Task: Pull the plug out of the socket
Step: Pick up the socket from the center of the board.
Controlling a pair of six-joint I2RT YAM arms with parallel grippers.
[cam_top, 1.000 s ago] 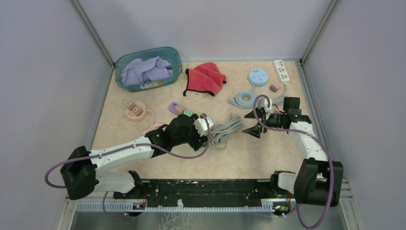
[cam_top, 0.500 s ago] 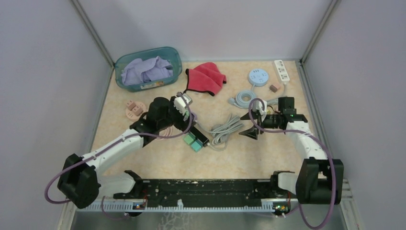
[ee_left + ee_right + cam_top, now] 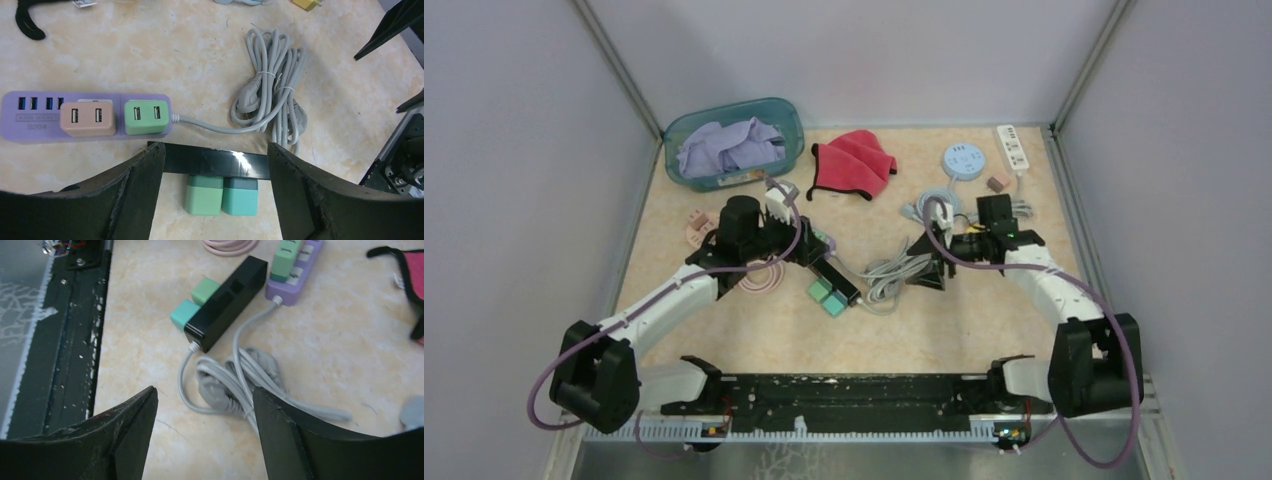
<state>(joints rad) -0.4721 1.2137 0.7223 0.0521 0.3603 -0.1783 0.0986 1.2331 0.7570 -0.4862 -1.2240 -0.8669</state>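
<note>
A black power strip [image 3: 845, 285] lies mid-table with a light green plug [image 3: 820, 290] and a teal plug [image 3: 834, 304] in its side. In the left wrist view the strip [image 3: 210, 162] lies across between my open fingers, both plugs [image 3: 204, 194] pointing toward me. My left gripper [image 3: 809, 252] hovers above it, open and empty. A purple strip [image 3: 30, 117] with a peach plug [image 3: 87, 119] and a green plug [image 3: 146, 116] lies beyond. My right gripper [image 3: 929, 272] is open and empty over the grey cable bundle [image 3: 245, 375], with the black strip [image 3: 227, 295] ahead.
A teal basket [image 3: 686, 128] of purple cloth stands at the back left. A red cloth [image 3: 854, 160], a round blue socket [image 3: 964, 160] and a white power strip [image 3: 1014, 148] lie at the back. A pink round socket [image 3: 697, 228] and pink cable [image 3: 764, 275] lie left.
My left arm has moved forward and to the left, uncovering the black strip with its two green plugs. My right gripper has moved left toward the grey cable bundle.
</note>
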